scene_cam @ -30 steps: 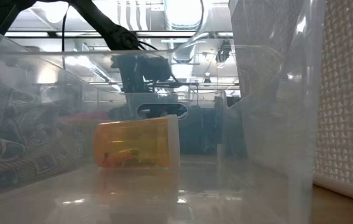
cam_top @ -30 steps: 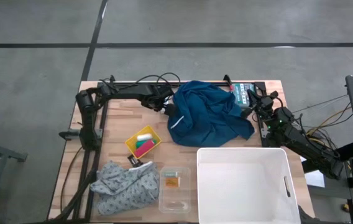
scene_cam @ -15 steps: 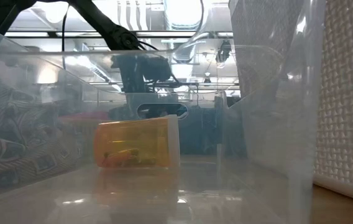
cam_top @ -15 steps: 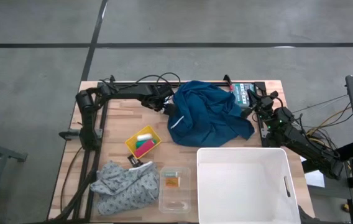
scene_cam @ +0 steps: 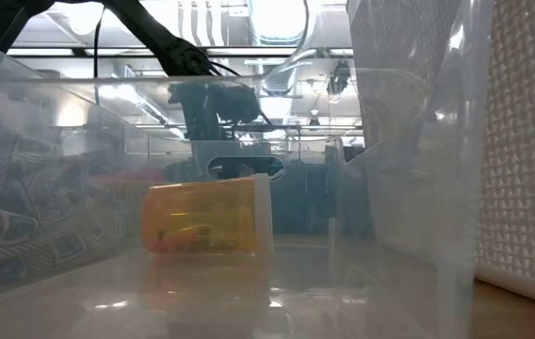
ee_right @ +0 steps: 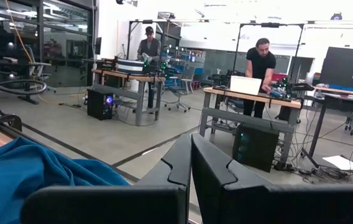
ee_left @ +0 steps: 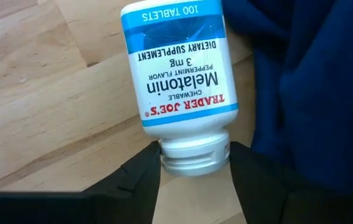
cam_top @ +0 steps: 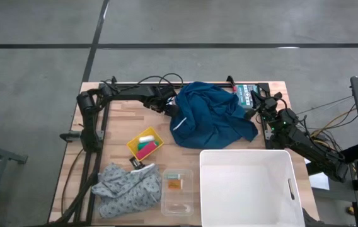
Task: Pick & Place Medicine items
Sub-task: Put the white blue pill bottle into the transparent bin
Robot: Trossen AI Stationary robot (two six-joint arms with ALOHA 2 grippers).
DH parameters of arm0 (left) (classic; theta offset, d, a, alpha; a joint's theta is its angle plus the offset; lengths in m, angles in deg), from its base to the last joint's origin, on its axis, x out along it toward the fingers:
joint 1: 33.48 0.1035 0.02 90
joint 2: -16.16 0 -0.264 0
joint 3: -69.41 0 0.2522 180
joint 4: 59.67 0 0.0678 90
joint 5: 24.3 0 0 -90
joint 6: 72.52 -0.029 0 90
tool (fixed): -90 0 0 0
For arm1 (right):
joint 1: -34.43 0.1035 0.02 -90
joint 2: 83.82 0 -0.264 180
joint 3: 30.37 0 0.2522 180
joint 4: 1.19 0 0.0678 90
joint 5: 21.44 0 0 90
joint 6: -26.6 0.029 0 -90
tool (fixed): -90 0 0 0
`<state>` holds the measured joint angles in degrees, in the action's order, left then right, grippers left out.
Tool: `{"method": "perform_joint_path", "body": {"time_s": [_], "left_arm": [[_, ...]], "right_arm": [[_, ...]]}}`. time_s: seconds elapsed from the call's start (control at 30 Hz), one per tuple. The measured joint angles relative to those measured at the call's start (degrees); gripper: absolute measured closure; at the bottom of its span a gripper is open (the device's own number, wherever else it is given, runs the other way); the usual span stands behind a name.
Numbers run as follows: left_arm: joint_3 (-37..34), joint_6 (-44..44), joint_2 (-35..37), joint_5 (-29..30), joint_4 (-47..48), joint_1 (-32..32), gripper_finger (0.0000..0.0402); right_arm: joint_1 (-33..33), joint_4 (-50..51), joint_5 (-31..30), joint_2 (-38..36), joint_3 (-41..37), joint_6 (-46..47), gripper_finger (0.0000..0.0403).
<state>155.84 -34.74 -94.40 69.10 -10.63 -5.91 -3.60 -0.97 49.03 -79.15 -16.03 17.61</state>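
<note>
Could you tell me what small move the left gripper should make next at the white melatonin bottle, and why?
Probably finish closing. The left gripper straddles the cap of the white melatonin bottle, which lies on the wooden table beside the blue cloth. Its fingers flank the cap, seemingly with a sliver of gap left, so lifting now might drop it.

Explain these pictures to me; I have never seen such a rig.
These are two robot arms at a wooden table. The high view looks straight down; the low view sits at table height, looking through a clear container at an orange pill bottle lying inside. Each wrist view rides on one arm. Also on the table: a blue cloth, a grey patterned cloth, a yellow tray and a white bin. The left gripper is at the cap of a white melatonin bottle lying beside the blue cloth; a firm grip cannot be confirmed. The right gripper, shut, waits at the table's right edge, empty.
</note>
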Motion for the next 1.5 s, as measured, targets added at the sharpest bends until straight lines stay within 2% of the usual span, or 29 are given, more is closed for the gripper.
{"method": "perform_joint_path", "body": {"time_s": [0.87, 1.5], "left_arm": [[0.13, -0.47, 0.21, 0.22, -0.12, 0.0, 0.0231], [0.11, -1.95, 4.58, 0.66, 1.16, -0.15, 0.0232]], "right_arm": [[-0.01, 0.0, 0.0, -0.02, 0.0, 0.0, 0.0394], [-0.01, 0.0, -0.02, -0.02, 0.0, 0.0, 0.0394]]}}
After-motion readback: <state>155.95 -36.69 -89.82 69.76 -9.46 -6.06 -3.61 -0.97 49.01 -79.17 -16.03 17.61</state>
